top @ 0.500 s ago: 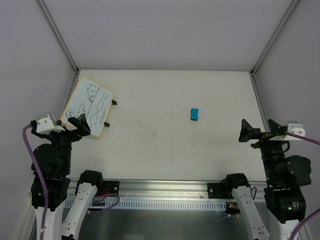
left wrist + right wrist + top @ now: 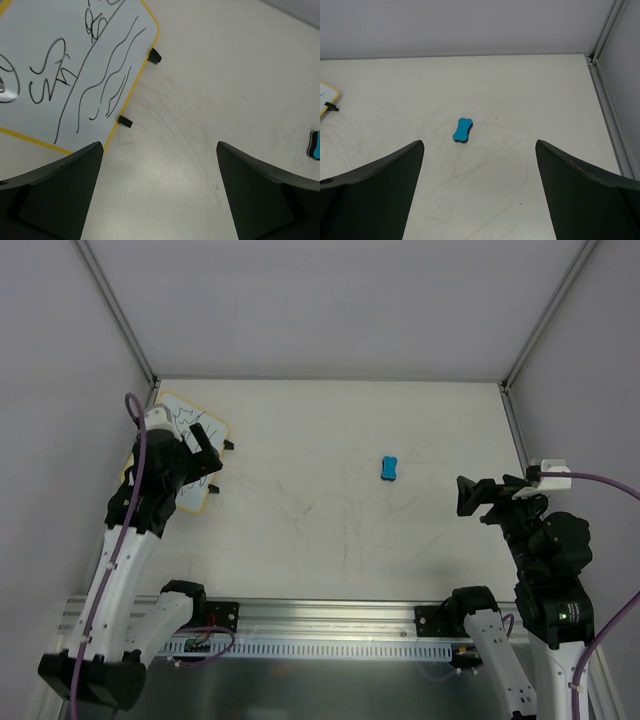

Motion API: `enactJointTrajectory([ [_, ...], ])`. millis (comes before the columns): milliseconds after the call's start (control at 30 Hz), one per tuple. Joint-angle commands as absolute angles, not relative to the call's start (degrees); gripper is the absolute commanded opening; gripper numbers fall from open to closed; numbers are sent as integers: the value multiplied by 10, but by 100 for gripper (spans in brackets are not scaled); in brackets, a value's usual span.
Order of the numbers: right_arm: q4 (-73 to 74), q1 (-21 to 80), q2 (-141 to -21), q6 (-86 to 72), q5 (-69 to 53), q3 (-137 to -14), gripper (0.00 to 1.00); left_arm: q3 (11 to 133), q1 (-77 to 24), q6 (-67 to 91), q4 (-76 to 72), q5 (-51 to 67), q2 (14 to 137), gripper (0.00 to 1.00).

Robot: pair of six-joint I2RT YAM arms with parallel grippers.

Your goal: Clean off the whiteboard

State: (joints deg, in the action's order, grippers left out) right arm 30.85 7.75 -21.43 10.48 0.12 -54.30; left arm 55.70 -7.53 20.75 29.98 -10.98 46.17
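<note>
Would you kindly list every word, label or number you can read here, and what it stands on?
There is no readable text.
The whiteboard carries only black scribbles and wavy lines, with no legible words.
The blue eraser shows no label.

The left arm [image 2: 120, 560] rises from its base at the counter's [image 2: 330, 540] near edge, folds back at the elbow past that edge, then stretches its forearm towards the far-left corner. The left tool [image 2: 205, 450] hangs there, pointing more towards the counter's middle than down, its dark fingers [image 2: 60, 195] spread wide with nothing between them. The right arm [image 2: 550, 580] stands more upright by the right edge, elbow bent and wrist tipped over. The right tool [image 2: 475, 500] points left, almost level, towards the counter's middle, its jaws equally wide apart and empty, well clear of the surface.
</note>
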Motion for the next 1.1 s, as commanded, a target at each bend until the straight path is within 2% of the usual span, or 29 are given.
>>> enactJointTrajectory([
  [0,299,81,-211,89,-24,-536,99,595,-78,302,296,-105,552,99],
  [167,298,81,-203,84,-33,-525,99,667,-93,406,296,-151,721,99],
  [300,297,82,-195,83,-33,-514,99,736,-143,465,297,-283,847,99],
  [533,294,84,-173,83,-33,-498,99,795,-153,544,300,-347,977,98],
  [733,284,103,-149,89,-7,-475,99,846,-152,557,299,-369,1067,93],
  [933,282,119,-142,97,-4,-470,99,879,-144,570,300,-367,1129,80],
  [1067,281,126,-139,101,-6,-468,99,889,-130,580,300,-360,1151,75],
])
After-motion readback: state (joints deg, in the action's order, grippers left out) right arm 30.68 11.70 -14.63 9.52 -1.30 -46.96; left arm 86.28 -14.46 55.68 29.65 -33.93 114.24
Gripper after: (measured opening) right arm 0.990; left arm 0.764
